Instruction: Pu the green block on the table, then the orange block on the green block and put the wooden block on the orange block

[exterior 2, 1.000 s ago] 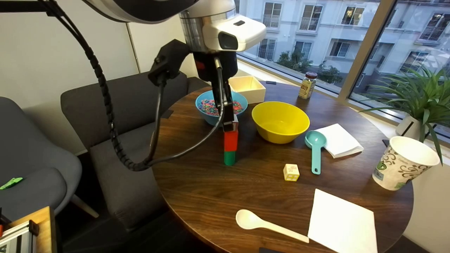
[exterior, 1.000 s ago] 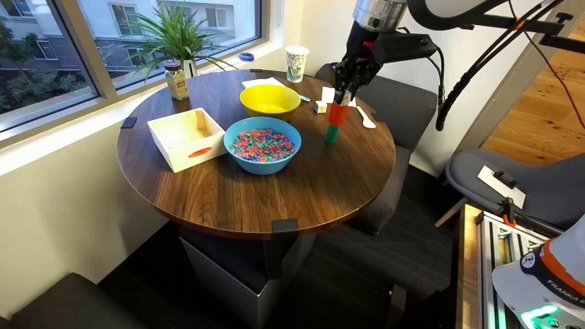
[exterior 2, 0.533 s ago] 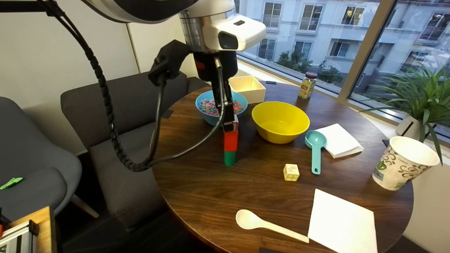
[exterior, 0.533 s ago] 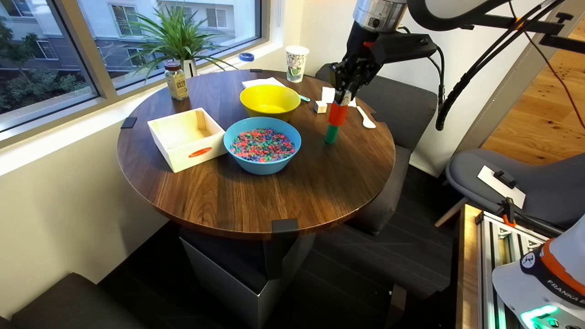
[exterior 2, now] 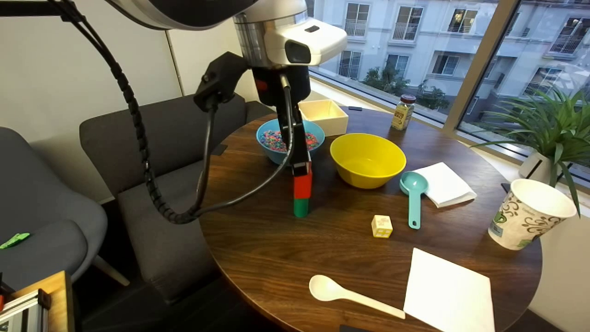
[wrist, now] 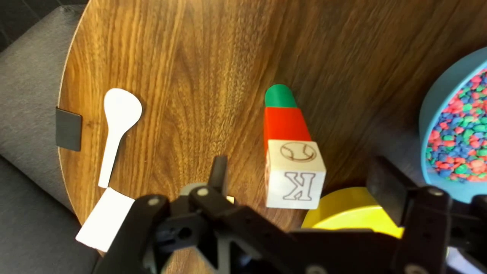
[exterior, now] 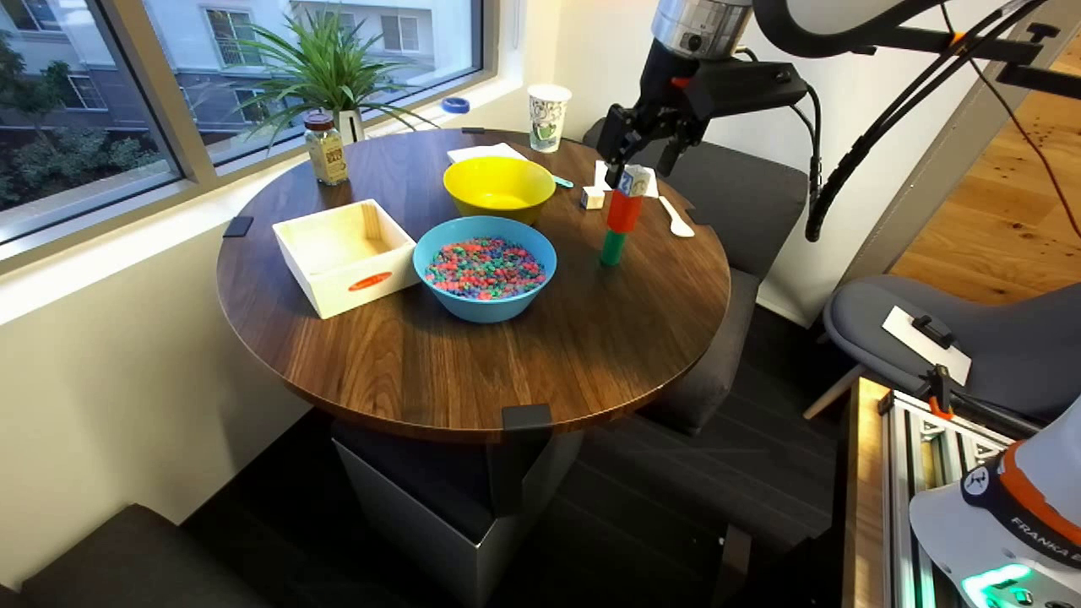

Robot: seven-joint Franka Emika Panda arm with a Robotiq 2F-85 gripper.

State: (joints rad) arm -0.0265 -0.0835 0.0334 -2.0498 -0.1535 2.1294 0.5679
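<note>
On the round brown table (exterior: 422,380) stands an upright stack. At its foot is the green block (exterior: 612,248), with the orange block (exterior: 623,211) resting on it. The wooden block (wrist: 295,186), marked with a K and a baseball, tops the orange one. My gripper (wrist: 301,177) is open around the wooden block, its fingers (wrist: 218,175) apart from it on both sides in the wrist view. In an exterior view a finger covers most of the wooden block, while the green block (exterior 2: 301,207) and orange block (exterior 2: 303,184) show below it.
Near the stack are a blue bowl (exterior: 439,295) of coloured bits, a yellow bowl (exterior 2: 364,177) and a small patterned cube (exterior 2: 382,226). A white spoon (exterior 2: 332,289), teal scoop (exterior 2: 414,207), paper cup (exterior 2: 521,221) and wooden tray (exterior: 363,291) also stand or lie on the table.
My gripper's fingers have spread away from the wooden block, which they were shut on before. The block has stayed on top of the orange block, and the stack has not moved.
</note>
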